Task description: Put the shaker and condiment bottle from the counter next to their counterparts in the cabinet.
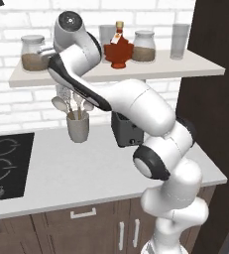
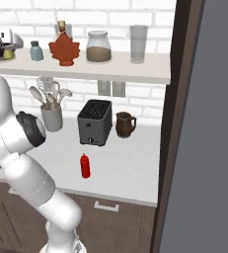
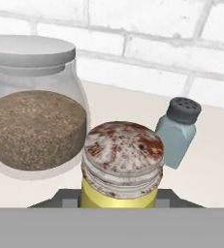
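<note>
While raised at shelf [image 2: 135, 71]:
Jaws: clamped on shaker [image 3: 120, 169]
Neighbours: blue shaker [image 3: 178, 131], jar [image 3: 31, 121]
Bench [image 2: 125, 168]: red bottle [image 2: 85, 165]

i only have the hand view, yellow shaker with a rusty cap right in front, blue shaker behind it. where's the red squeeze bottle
Observer: The condiment bottle stands upright on the counter, in front of the toaster.
Operator: is the hand up at the shelf
Observer: Yes, the gripper is at the cabinet shelf, shut on the shaker, left of the pale blue shaker.
Operator: and the maple bottle
Observer: The maple-leaf bottle stands just right of the pale blue shaker.
</note>
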Motion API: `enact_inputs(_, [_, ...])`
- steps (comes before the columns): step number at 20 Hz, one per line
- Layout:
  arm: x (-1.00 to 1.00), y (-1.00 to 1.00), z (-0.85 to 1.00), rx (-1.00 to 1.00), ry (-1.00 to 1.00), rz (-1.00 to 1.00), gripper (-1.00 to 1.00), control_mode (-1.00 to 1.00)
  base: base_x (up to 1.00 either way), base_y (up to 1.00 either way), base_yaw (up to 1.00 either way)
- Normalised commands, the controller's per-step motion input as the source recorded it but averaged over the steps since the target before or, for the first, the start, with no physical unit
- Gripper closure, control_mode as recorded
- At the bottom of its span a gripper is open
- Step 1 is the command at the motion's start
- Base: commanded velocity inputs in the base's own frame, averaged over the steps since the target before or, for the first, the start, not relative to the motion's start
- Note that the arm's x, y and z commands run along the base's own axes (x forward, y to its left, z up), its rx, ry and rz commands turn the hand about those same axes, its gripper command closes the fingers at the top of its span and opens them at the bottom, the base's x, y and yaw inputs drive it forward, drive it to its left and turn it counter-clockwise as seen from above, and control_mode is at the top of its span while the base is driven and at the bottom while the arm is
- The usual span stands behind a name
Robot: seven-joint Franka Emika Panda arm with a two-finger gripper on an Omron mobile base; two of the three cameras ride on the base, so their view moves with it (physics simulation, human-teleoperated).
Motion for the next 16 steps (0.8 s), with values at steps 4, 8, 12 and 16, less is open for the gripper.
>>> enact_inputs(4, [0.0, 0.0, -0.12, -0.05, -0.06, 0.01, 1.0, -1.0, 0.0, 0.0, 0.0])
enact_inputs(8, [0.0, -0.08, -0.51, -0.18, -0.34, 0.04, 1.0, -1.0, 0.0, 0.0, 0.0])
enact_inputs(12, [0.0, -0.09, -0.27, -0.12, -0.3, 0.01, 1.0, -1.0, 0.0, 0.0, 0.0])
enact_inputs(16, [0.0, -0.02, -0.03, 0.0, 0.0, 0.0, 1.0, -1.0, 0.0, 0.0, 0.0])
